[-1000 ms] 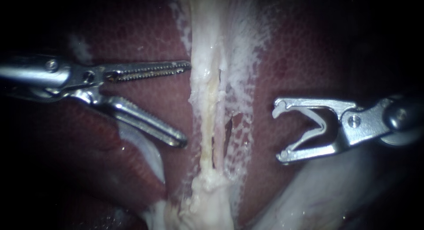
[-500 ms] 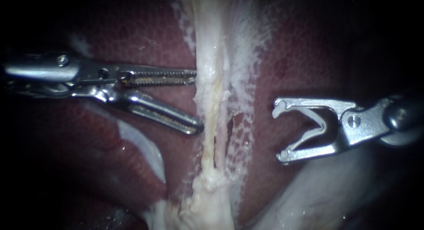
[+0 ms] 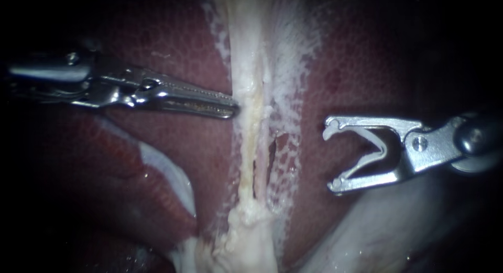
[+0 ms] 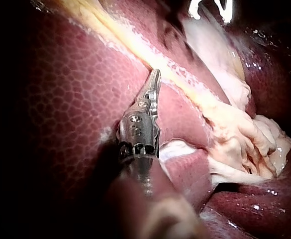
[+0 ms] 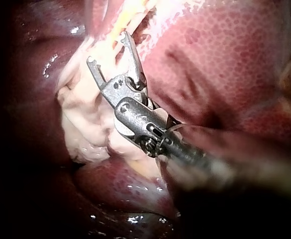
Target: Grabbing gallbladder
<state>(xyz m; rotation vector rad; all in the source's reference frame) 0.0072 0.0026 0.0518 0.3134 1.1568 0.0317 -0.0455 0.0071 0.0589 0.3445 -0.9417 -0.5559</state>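
1. The jaws of the left instrument (image 3: 233, 109) lie together with no gap between them. Their tips touch the left edge of the pale band (image 3: 250, 68). I cannot tell whether a thin fold is pinched between them. The left wrist view (image 4: 156, 74) also shows the tips at the band's margin with nothing clearly held.
2. The jaws of the right instrument (image 3: 330, 157) stand wide apart, with a white clip (image 3: 382, 147) seated between them and touching both. They carry the clip and hold no tissue. This instrument is well apart from the band, on its right.
3. I judge the gallbladder (image 3: 246, 241) to be the pale tissue in the middle of the scene. The band runs down from the far side and swells into a lumpy mass at the near end.
4. The band lies directly ahead of the left jaws, on their right. Its long axis runs far to near, almost square to the left shaft. The left instrument is much the nearer, so the grab looks like its job.
5. Bare liver (image 3: 335, 74) flanks the band on both sides, which leaves room to pull leftward. A dark slit (image 3: 272, 152) splits the band just right of centre, so a deep bite could pass through it. A pale-edged fold (image 3: 170, 173) rises near and to the left, below the left shaft.
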